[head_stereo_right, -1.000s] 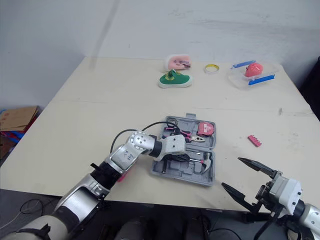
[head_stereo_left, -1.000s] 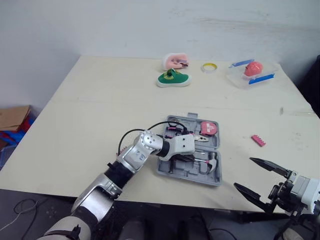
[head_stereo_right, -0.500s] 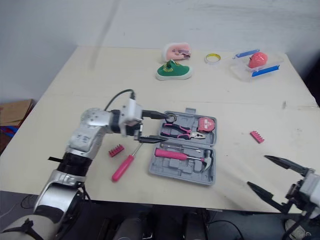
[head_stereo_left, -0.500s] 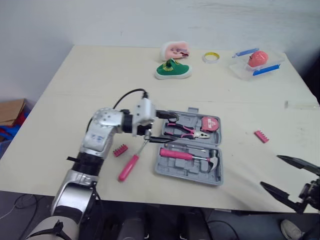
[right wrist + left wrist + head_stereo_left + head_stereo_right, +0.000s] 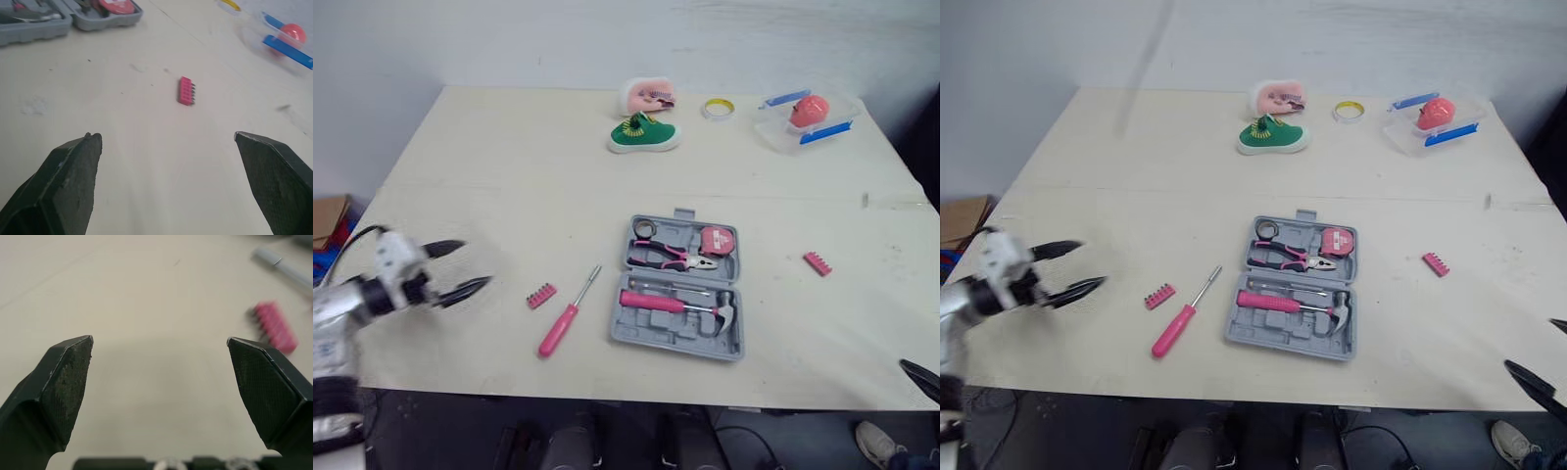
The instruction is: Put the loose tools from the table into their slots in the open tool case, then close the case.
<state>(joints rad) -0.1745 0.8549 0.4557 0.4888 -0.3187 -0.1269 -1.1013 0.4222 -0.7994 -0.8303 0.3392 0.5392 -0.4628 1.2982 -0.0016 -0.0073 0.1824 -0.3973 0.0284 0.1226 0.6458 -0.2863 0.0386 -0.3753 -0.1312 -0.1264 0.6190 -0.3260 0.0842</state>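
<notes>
**Work table, head and wrist views.** The tool case (image 5: 668,333) lies open with its slots upward, just below the middle of the frame. A hammer (image 5: 671,304), pliers (image 5: 671,258) and a tape measure (image 5: 720,241) rest in their recesses, so those slots are filled.

Three items lie loose on the table:
- a pink-handled screwdriver (image 5: 563,321) just left of the case, its shaft angled up toward the case;
- a pink bit strip (image 5: 540,296) just left of that shaft;
- a second bit strip (image 5: 818,263) right of the case and apart from it.

The left gripper (image 5: 474,264) hangs at the left edge of the frame, well apart from the tools, its fingers spread and holding nothing. Its wrist camera faces the nearer bit strip, so the left-hand items are probably its next targets (a judgement, not an observation). The right gripper (image 5: 166,137) sits at the lower right corner, likewise spread and empty, and faces the second strip.

The case cannot be closed until the loose items are stowed. Unrelated objects, among them a green shoe (image 5: 644,134), line the top of the frame.
</notes>
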